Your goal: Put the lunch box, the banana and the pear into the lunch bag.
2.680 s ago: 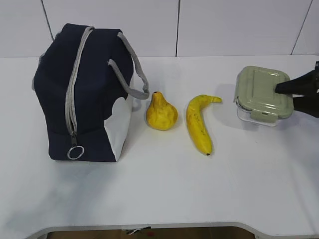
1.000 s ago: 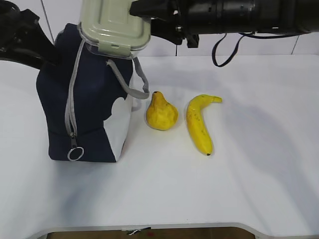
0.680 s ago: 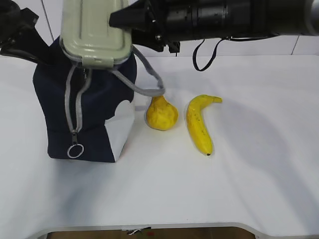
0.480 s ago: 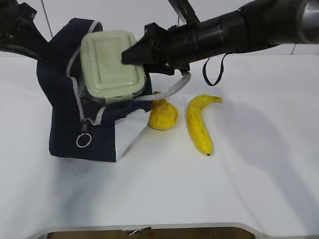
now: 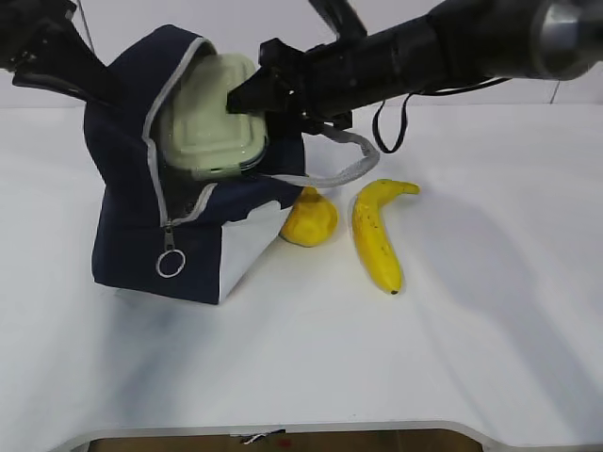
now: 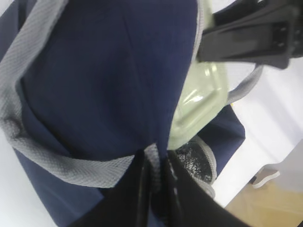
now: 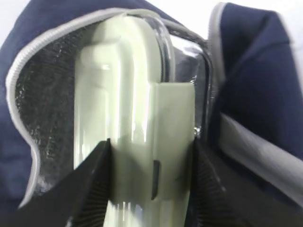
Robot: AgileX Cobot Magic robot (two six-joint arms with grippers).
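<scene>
The navy lunch bag (image 5: 132, 235) stands at the left, tilted, its zipper mouth gaping. My right gripper (image 5: 247, 97) is shut on the lunch box (image 5: 212, 118), sage lid facing the camera, and holds it partway inside the mouth. In the right wrist view the lunch box (image 7: 137, 132) sits between my fingers (image 7: 90, 184) against the silver lining. My left gripper (image 6: 154, 168) is shut on the bag's grey edge (image 6: 151, 156) and holds the top flap back; the lunch box (image 6: 196, 104) shows beyond it. The pear (image 5: 309, 218) and banana (image 5: 375, 235) lie on the table right of the bag.
The white table (image 5: 377, 358) stretches to the front and right. A grey handle (image 5: 344, 169) loops from the bag toward the pear under my right arm (image 5: 443, 52). A metal ring pull (image 5: 171, 265) hangs low on the bag's front.
My right gripper has carried the lunch box from above the bag down and into its open mouth. The bag's flap has been pulled back further and the bag has tilted.
</scene>
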